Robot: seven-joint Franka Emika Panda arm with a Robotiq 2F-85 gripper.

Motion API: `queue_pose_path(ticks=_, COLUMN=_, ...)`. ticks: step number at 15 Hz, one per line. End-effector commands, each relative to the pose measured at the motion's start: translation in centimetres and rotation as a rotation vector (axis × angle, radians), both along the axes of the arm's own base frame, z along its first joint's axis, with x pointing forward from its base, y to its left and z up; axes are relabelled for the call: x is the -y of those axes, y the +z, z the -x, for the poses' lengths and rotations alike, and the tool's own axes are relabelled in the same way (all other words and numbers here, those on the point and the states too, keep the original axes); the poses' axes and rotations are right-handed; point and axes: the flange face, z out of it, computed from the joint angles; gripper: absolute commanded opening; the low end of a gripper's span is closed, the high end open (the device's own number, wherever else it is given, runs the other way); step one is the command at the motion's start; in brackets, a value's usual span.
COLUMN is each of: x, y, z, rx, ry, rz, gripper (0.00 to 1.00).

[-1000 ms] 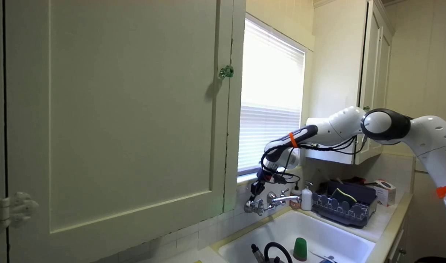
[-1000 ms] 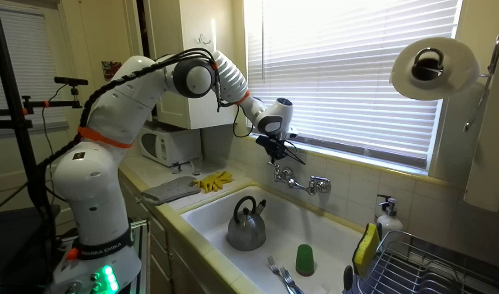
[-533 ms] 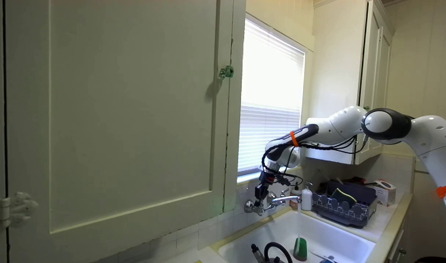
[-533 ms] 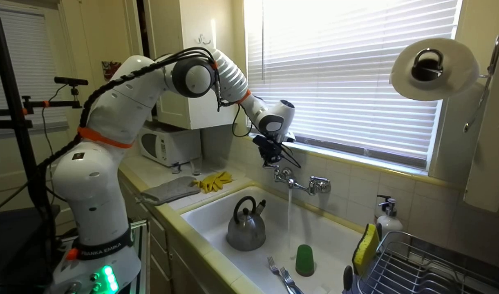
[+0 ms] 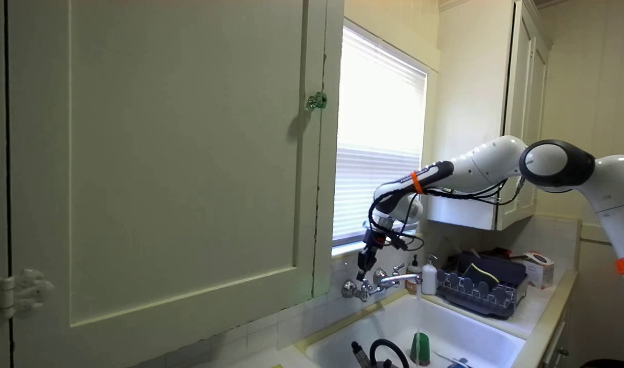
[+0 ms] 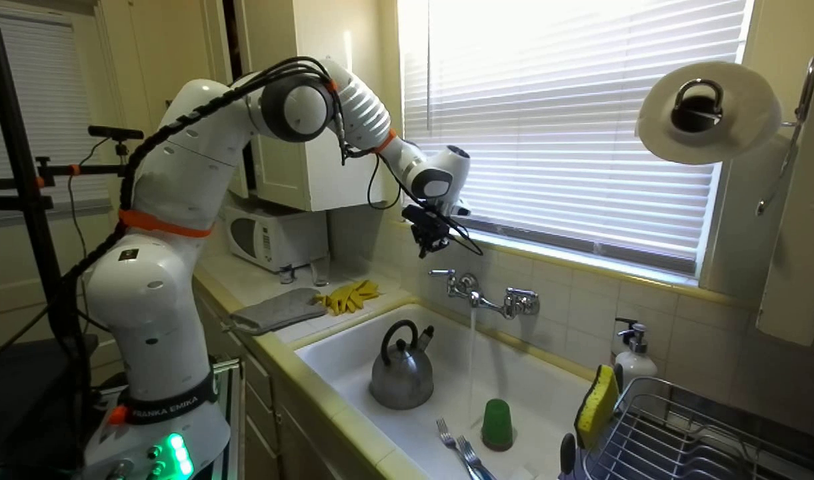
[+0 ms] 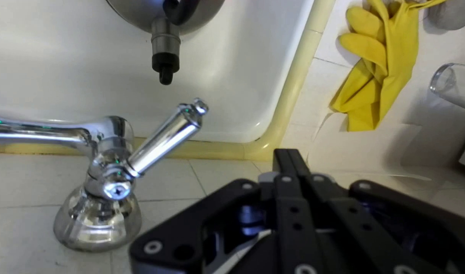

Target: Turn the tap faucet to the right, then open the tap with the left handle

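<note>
Two black fingers [image 7: 281, 163] of the robot's gripper [image 7: 287, 151] stand together in the wrist view, at three o'clock from the short chrome lever-shaped left handle [image 7: 164, 139] and apart from it. In an exterior view, the shiny chrome wall-mounted tap faucet [image 6: 490, 305] lets a thin stream of water [image 6: 472, 350] fall toward six o'clock into the white sink [image 6: 553, 380]. A domed grey metal kettle [image 6: 401, 383] sits inside at eight o'clock from the tap faucet, and a tapered green object [image 6: 497, 421] at six o'clock.
</note>
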Motion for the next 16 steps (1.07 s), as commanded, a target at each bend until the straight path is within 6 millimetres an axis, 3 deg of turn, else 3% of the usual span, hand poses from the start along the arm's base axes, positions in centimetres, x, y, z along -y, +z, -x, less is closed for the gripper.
queue_pose_path(ticks=1, x=0.7, y=4.8, z=3.6, rx=-0.053, ry=-0.015, rz=0.090, gripper=0.00)
queue_pose_path(ticks=2, x=1.3, y=6.1, z=4.8, rx=-0.098, ry=-0.032, rz=0.115, gripper=0.00)
queue_pose_path(ticks=3, x=1.9, y=7.3, z=5.8, rx=-0.140, ry=-0.040, rz=0.137, gripper=0.26)
queue_pose_path(ticks=4, x=2.5, y=8.8, z=7.0, rx=-0.185, ry=-0.054, rz=0.150, gripper=0.27)
queue_pose_path(ticks=10, x=8.5, y=18.0, z=13.1, rx=-0.320, ry=-0.183, rz=0.412, gripper=0.70)
queue_pose_path(ticks=14, x=11.8, y=22.5, z=15.8, rx=-0.321, ry=-0.266, rz=0.610, gripper=0.98)
queue_pose_path(ticks=16, x=13.4, y=24.0, z=17.0, rx=-0.342, ry=-0.341, rz=0.688, gripper=1.00)
